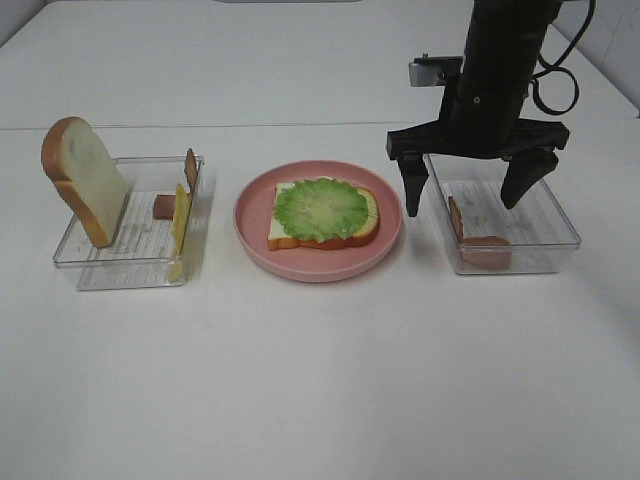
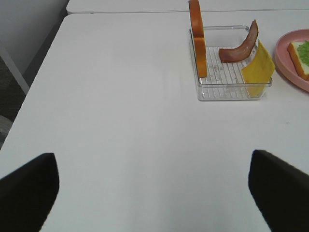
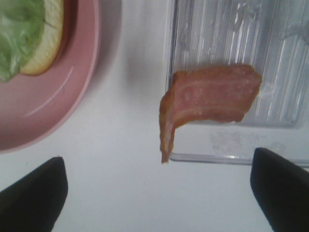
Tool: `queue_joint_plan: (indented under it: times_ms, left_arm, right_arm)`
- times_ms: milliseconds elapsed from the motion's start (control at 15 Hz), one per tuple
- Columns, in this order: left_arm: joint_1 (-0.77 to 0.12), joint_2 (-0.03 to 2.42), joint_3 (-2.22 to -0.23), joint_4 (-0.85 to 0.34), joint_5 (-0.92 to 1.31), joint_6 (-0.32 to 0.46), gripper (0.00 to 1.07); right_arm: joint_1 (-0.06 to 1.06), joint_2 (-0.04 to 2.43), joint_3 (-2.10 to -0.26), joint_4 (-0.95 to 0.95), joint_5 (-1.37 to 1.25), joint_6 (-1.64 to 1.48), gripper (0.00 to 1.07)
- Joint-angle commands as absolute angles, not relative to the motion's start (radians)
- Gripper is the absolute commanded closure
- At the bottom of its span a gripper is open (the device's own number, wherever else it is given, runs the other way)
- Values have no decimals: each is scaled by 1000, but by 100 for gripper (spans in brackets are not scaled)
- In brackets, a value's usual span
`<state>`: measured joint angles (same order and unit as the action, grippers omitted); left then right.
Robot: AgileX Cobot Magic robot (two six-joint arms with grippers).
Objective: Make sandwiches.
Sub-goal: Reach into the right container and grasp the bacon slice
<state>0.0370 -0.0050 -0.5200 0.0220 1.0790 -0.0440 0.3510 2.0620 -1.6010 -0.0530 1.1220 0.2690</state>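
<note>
**Inspector:** Left side, please.

**Assistant:** The left gripper hangs over the bare table. Its fingers are spread wide with nothing between them, and it is well short of the left tray. In that tray a white bread slice stands on edge against the left wall. A cheese square leans on the right wall, and a curved meat strip rises just behind it.

**Inspector:** Centre?

**Assistant:** The pink plate sits between the two trays. It carries the started sandwich, a flat bread slice with lettuce lying on top.

**Inspector:** Right side?

**Assistant:** The right tray holds a second meat strip at its near left corner, with one end curling up at the wall. The right gripper hangs above this tray. Its fingers are wide apart, grip nothing and are clear of the strip.
</note>
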Motion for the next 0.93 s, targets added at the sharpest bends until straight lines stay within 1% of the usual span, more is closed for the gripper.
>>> queue_joint_plan:
  times_ms: [67, 533, 600, 667, 733, 800, 867, 933]
  left_arm:
    - [34, -20, -517, 28, 1075, -38, 4]
    - [34, -20, -517, 28, 1075, -37, 4]
    - [34, -20, -517, 28, 1075, -37, 4]
    - [34, -20, -517, 28, 1075, -37, 4]
    - [34, -20, -517, 28, 1075, -37, 4]
    - [34, -20, -517, 28, 1075, -37, 4]
    - [34, -20, -517, 28, 1075, -37, 4]
    - [34, -20, -517, 28, 1075, -37, 4]
  right_arm:
    - [331, 2065, -1595, -56, 1056, 273, 9]
    - [323, 2136, -1596, -33, 1028, 266, 10]
    - [323, 2145, -1596, -19, 1032, 258, 15]
    - [323, 2145, -1596, -18, 1033, 258, 18]
    - [323, 2145, -1596, -15, 1032, 258, 26]
    - [323, 2145, -1596, -15, 1035, 259, 36]
    - [323, 2145, -1596, -15, 1038, 263, 43]
    - [323, 2145, -1596, -15, 1040, 273, 55]
